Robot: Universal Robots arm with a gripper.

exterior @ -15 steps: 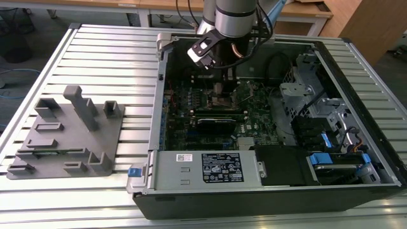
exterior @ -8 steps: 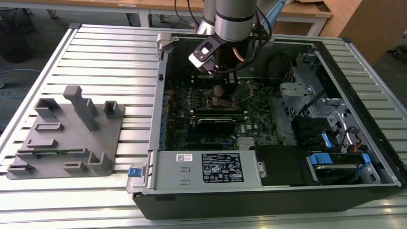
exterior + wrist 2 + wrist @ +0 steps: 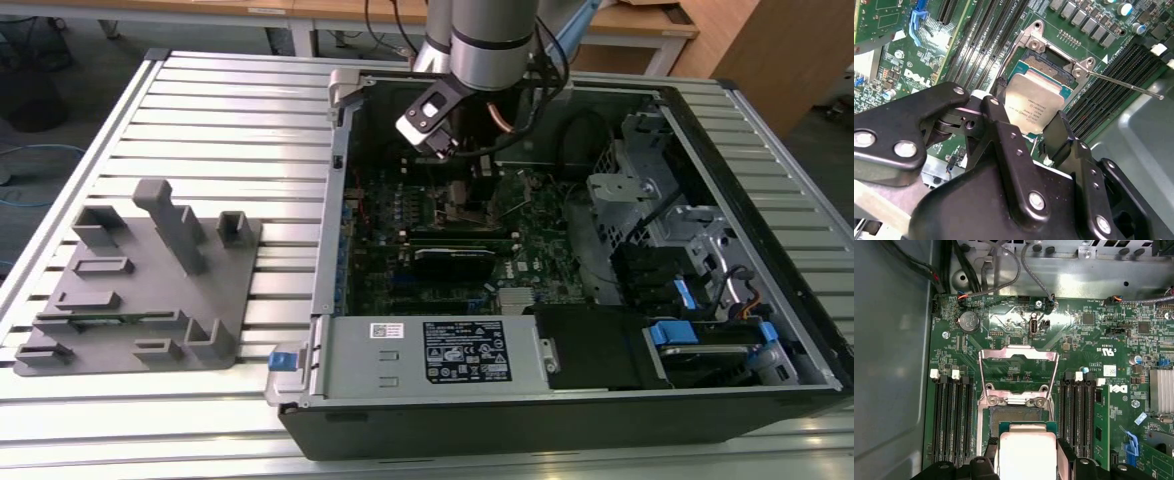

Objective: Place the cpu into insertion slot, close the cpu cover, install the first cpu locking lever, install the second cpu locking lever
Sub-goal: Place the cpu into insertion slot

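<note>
My gripper (image 3: 1029, 116) is shut on the cpu (image 3: 1035, 100), a flat silver-grey square pinched at two opposite edges by the black fingers (image 3: 999, 97). The cpu (image 3: 1026, 450) hangs over the near part of the insertion slot (image 3: 1016, 415); the slot's far strip of pins (image 3: 1046, 64) still shows. I cannot tell whether the chip touches the socket. The cpu cover (image 3: 1019, 354), a thin metal frame, stands swung up beyond the slot. One thin locking lever (image 3: 1124, 85) sticks out sideways, unlatched. In the exterior view the gripper (image 3: 461, 185) reaches down inside the open computer case (image 3: 747, 250).
Long black memory slots (image 3: 951, 415) flank the socket on both sides, and a green card (image 3: 1101, 425) stands close beside them. The grey case wall (image 3: 889, 365) and cables (image 3: 1004, 270) border the board. A grey fixture tray (image 3: 147, 290) lies on the slatted table at the exterior view's left.
</note>
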